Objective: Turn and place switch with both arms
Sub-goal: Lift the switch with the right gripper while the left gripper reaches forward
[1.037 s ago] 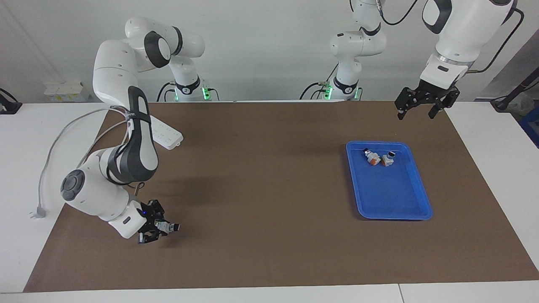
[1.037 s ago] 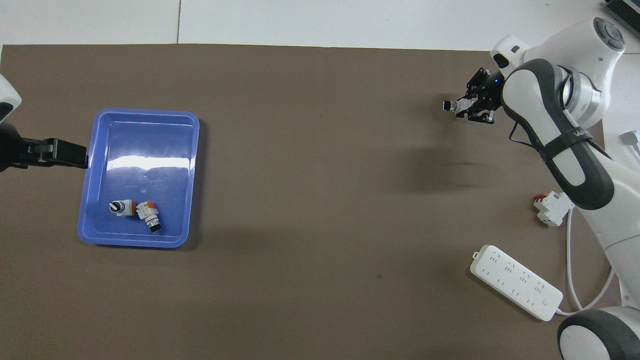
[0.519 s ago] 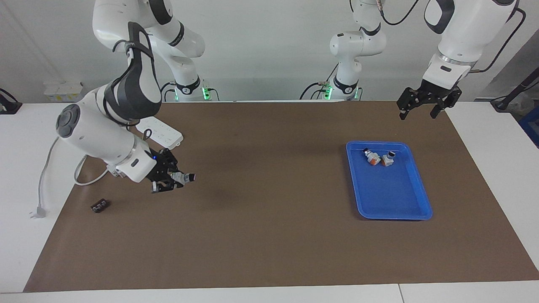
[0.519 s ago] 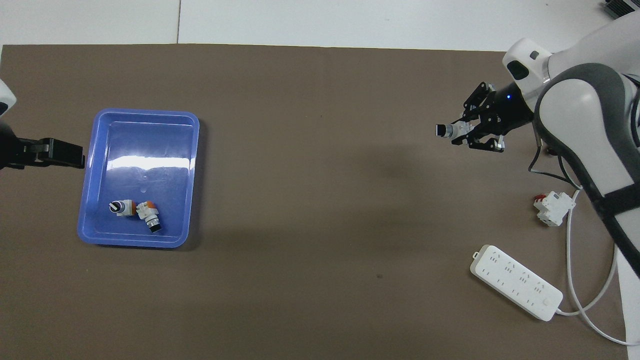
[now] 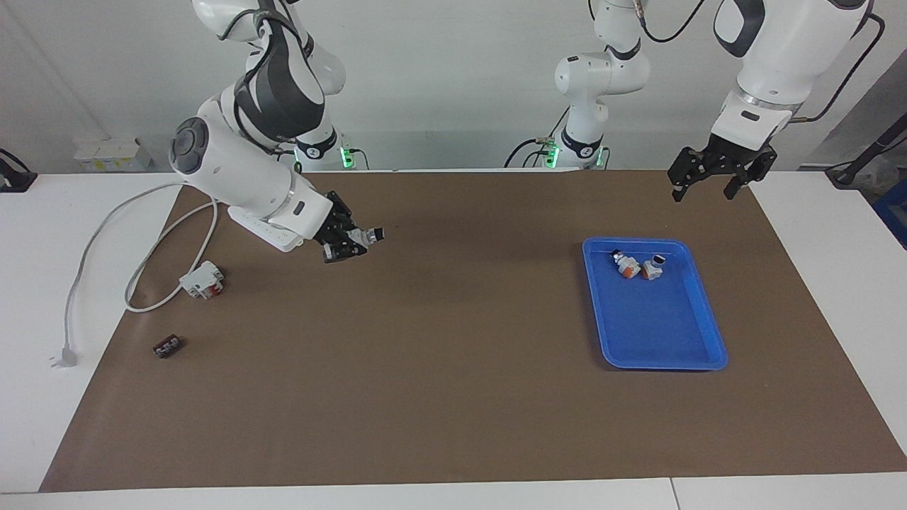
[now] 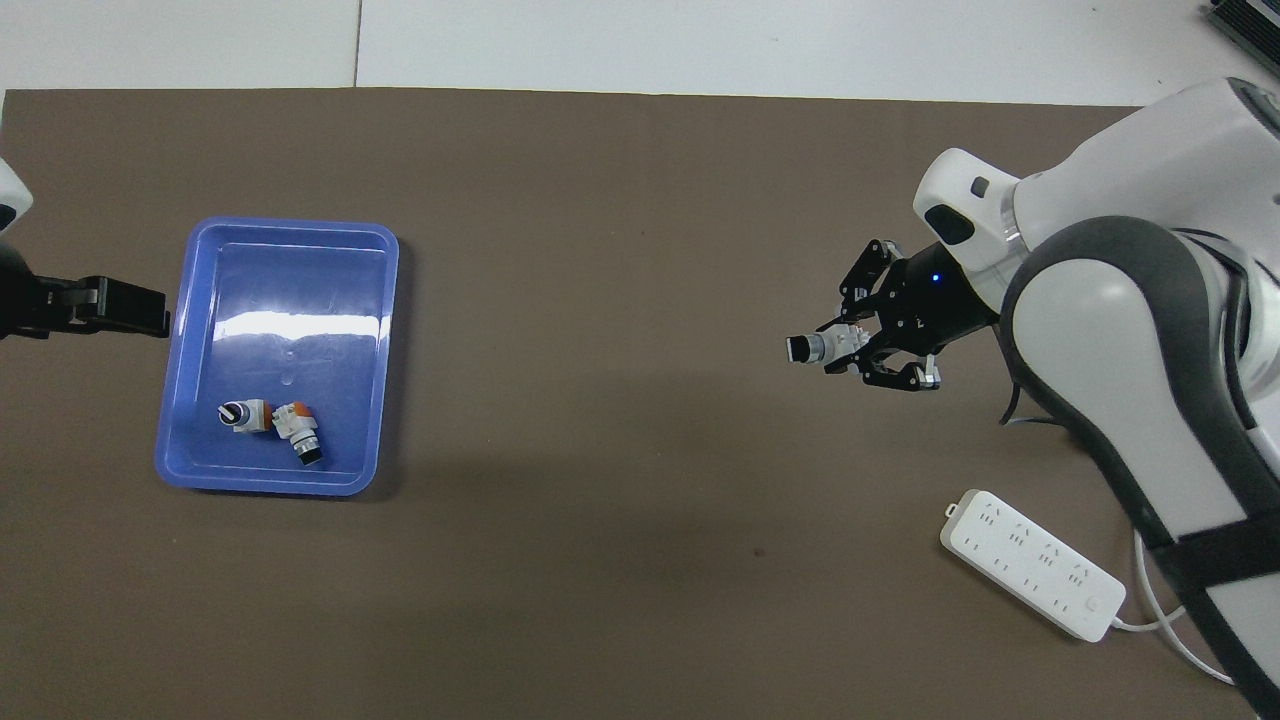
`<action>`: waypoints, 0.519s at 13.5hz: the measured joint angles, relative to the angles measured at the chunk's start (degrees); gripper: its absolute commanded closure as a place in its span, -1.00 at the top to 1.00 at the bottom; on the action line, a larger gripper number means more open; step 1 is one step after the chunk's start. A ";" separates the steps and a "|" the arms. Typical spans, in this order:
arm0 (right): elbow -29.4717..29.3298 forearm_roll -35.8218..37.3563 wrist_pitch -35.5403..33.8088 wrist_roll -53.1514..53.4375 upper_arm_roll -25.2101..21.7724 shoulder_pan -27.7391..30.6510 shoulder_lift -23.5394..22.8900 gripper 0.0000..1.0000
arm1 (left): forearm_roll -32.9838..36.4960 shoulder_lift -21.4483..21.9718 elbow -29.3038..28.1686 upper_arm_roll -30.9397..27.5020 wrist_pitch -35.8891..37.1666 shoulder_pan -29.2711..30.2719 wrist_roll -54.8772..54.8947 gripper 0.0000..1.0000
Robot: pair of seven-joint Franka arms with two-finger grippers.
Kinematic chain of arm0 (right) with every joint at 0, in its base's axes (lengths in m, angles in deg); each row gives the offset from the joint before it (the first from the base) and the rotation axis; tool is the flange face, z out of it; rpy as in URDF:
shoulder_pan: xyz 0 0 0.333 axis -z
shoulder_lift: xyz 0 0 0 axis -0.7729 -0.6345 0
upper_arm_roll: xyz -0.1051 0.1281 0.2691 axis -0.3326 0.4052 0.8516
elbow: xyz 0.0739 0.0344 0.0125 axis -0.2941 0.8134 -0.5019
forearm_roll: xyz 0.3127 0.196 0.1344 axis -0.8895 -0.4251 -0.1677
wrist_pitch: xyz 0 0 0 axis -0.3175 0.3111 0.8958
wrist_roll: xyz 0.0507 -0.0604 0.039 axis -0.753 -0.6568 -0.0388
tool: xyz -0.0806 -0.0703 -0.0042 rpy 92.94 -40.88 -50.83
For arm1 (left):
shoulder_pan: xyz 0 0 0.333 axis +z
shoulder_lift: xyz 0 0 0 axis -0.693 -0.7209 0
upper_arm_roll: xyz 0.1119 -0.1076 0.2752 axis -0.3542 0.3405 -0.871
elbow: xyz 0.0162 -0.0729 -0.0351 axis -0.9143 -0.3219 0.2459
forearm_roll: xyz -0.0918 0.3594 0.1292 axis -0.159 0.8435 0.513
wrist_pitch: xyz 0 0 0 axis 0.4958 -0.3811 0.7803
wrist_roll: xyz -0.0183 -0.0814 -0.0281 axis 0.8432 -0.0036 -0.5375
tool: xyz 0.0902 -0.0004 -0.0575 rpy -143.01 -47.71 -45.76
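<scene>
Overhead view: left pincer (image 6: 150,308) cropped (arm unseen).

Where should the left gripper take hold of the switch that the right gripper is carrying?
The right gripper is shut on the switch by its blocky body, up over the mat, with the black knob end sticking out toward the blue tray. That free collar-and-knob end is probably the part to grip, with the open left gripper coming from the tray's end.

White wall (image 5: 453,85), brown-topped table (image 5: 453,397)
</scene>
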 measured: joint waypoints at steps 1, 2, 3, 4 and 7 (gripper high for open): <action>1.36 -1.70 0.00 0.00 0.01 -0.24 1.62 -1.00 | 0.00 0.00 0.00 0.05 0.00 0.00 0.00 1.00; 2.52 -2.90 0.00 0.00 0.02 -0.37 2.92 -1.00 | 0.00 0.00 0.00 0.20 0.01 -0.02 0.00 1.00; 3.54 -3.87 0.05 0.00 0.01 -0.71 3.91 -1.00 | 0.00 0.01 0.00 0.45 0.01 -0.07 0.00 1.00; 4.55 -4.64 0.75 0.01 0.02 -1.28 4.54 -1.00 | 0.00 0.02 0.00 0.70 0.01 -0.09 0.00 1.00; 9.38 -8.94 7.89 0.05 0.04 -4.21 5.92 -1.00 | 0.00 0.05 0.00 1.17 -0.09 -0.59 0.00 1.00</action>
